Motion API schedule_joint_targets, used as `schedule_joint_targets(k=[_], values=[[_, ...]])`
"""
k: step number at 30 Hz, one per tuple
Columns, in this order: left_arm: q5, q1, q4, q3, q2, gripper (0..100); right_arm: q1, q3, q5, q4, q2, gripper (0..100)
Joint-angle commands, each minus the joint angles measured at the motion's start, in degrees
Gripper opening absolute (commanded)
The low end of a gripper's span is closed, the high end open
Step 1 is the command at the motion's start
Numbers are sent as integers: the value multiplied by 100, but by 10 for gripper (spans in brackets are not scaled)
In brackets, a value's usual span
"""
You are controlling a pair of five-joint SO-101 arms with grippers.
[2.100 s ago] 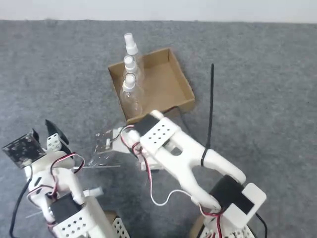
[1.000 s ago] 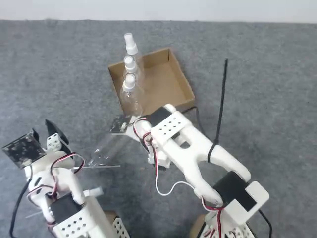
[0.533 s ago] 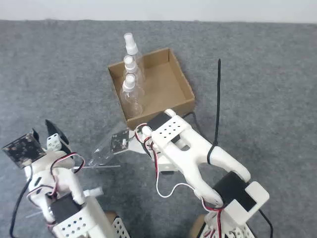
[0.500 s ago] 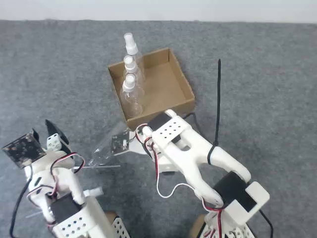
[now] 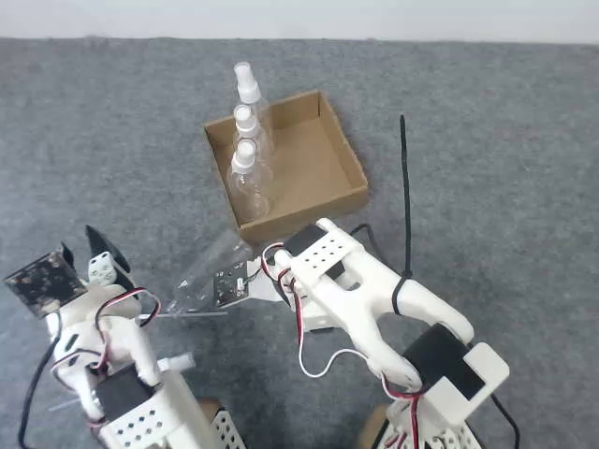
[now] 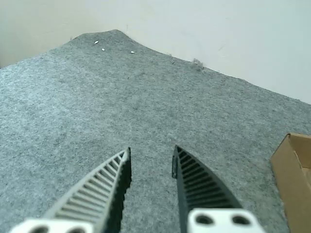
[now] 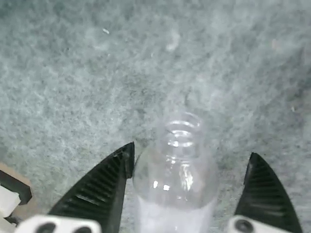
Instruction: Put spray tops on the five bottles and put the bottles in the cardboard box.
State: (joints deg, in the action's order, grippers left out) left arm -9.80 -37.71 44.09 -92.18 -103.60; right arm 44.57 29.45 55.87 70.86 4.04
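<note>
A clear bottle (image 7: 177, 167) without a top sits between the fingers of my right gripper (image 7: 190, 154), which is open; one finger is close to its shoulder and the other stands clear. In the high view the same bottle (image 5: 198, 273) lies on the grey carpet in front of the cardboard box (image 5: 323, 173), under the right arm's wrist (image 5: 314, 254). Three bottles with white spray tops (image 5: 246, 154) stand along the box's left wall. My left gripper (image 6: 151, 154) is partly shut and holds nothing, raised over bare carpet at the near left (image 5: 103, 254).
A white spray top (image 5: 176, 361) lies by the left arm's base. A black cable (image 5: 405, 196) rises right of the box. One corner of the box (image 6: 294, 165) shows in the left wrist view. Open carpet lies left and right of the box.
The right arm has drawn back from the box's front wall toward its base and come down around the lying bottle. The left arm and the bottles in the box have not moved.
</note>
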Motion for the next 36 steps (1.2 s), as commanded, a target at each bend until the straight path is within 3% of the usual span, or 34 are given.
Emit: schedule_joint_targets(k=[1,16,36], values=[[-70,9,-185,189,-97,131,-31,-26,308,31,-119,270],[-70,9,-316,154,-97,131,-154,-246,308,127,-127,13],[-70,9,-308,154,-97,131,84,-853,-1152,822,-136,13]])
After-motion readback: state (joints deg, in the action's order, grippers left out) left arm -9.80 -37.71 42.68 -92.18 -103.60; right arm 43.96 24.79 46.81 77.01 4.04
